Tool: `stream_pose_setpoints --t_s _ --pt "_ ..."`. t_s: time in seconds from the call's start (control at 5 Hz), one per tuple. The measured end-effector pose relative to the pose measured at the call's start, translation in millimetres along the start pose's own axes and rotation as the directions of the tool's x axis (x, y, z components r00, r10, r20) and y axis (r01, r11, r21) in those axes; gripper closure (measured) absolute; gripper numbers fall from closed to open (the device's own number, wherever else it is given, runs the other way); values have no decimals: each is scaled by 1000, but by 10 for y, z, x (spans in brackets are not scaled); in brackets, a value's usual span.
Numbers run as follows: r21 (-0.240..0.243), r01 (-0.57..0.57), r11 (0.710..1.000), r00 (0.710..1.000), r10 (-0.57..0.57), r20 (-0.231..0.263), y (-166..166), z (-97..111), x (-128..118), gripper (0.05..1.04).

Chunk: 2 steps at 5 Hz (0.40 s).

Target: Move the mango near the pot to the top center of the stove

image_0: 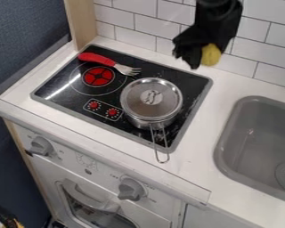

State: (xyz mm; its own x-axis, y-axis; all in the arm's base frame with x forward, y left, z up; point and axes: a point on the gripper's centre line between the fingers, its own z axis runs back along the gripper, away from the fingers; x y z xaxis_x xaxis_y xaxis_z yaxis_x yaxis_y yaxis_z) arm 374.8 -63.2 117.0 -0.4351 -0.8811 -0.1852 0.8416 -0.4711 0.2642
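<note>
Black two-finger robot hand (201, 54) gripping rounded yellow mango (211, 55), both aloft in front of white tiled wall (265, 45), beyond stove's back edge. Lidded silver metal pot (151, 101) on black stovetop (66, 99), right side, wire handle toward front; red-handled fork (110, 63) behind left burner.

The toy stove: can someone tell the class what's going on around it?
The robot's gripper has a yellow mango, held up in front of the tiled wall behind the stove. The mango is not yet set down on the stove. Below, a lidded metal pot stands on the right side of the stovetop, its handle toward the front. A red-handled fork lies near the stovetop's back edge.
</note>
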Motion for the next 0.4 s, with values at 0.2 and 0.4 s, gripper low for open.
stream_pose_setpoints --t_s 0.2,0.4 --pt "-32 -210 977 977 208 -44 64 -139 -182 390" --pt "-49 -299 953 953 296 -59 122 -195 -327 390"
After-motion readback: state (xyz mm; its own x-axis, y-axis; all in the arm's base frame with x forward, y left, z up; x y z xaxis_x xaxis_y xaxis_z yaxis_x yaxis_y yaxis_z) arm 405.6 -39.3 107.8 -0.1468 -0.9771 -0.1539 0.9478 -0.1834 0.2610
